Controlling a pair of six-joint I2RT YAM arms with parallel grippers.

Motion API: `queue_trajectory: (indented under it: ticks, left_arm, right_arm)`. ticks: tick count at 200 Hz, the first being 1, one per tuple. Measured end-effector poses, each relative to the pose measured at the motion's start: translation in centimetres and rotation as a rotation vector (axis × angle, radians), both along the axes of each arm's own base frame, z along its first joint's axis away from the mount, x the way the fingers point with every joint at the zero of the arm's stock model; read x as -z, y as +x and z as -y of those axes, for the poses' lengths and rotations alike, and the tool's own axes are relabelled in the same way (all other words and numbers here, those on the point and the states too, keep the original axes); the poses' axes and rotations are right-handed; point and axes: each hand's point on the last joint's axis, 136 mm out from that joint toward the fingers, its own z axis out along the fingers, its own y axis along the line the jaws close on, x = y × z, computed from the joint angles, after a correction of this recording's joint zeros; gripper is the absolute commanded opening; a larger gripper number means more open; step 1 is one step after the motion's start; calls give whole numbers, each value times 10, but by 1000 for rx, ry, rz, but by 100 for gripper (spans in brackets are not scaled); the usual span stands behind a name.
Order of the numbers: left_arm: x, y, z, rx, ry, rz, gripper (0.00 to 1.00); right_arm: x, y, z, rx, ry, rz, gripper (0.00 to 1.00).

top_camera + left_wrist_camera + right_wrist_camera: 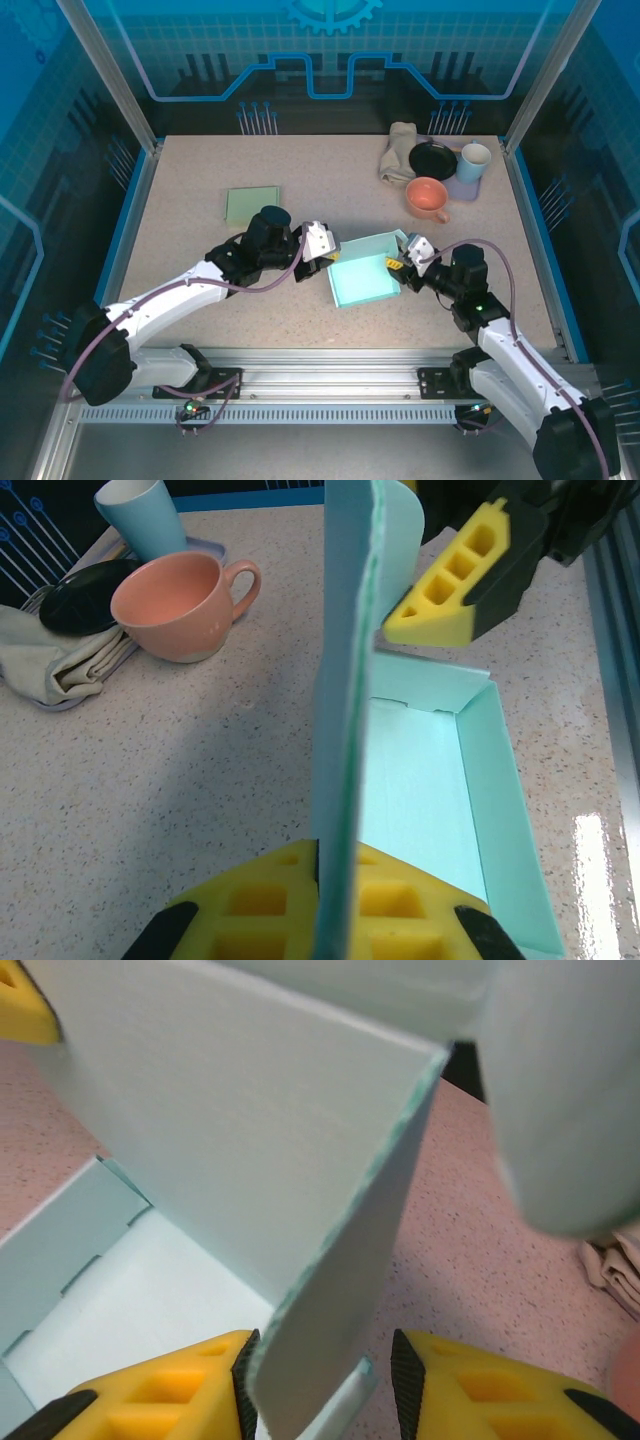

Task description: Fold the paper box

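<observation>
Over the middle of the tabletop (330, 170): the paper box (365, 282), a pale turquoise tray, is held in the air, open side up, between the two arms.
Left panel: one wall on the box's left side stands upright and edge-on in the left wrist view. It rises well above the low side walls, so it looks like a tall flap meant to be turned inward.
Left hand (322, 243): shut tight on the foot of that panel, with its yellow pads (260, 910) pressed to both faces. The likely reason is to hold the flap erect and keep the light box up off the table.
Right hand (405, 258): at the box's far right corner, jaws part-way apart. Its pads (170, 1390) sit on either side of another upright panel; I cannot tell whether they pinch it or merely bracket it.
Why opposite sides: with a hand on each side, the thin card is braced against a push from either hand instead of swinging in the air.
Step in hand: by my reading the walls are raised but not locked, so the folding is partly done.
Risk: the card is thin and may buckle or crease off its score line.
Bystanders: pink mug (428, 196), cloth (397, 152), black dish (432, 160) and pale blue cup (473, 162) are grouped at the far right, well apart from the box. A flat green sheet (253, 204) lies near the left arm.
</observation>
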Motion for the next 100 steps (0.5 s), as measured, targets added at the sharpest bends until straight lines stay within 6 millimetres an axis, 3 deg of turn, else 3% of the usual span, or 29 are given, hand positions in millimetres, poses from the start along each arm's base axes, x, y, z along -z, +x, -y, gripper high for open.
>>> queue_trajectory:
  ticks: [33, 52, 100]
  left_arm:
    - [-1, 15, -7, -87, 22, 36, 0]
    - [-3, 21, -10, -117, 24, 59, 0]
    - [-4, 15, -8, -90, 11, 52, 0]
  right_arm:
    - [-6, -3, 0, 21, -10, 28, 43]
    - [-12, 4, 12, 105, -28, 63, 43]
    - [-14, 22, 40, 263, -57, 82, 43]
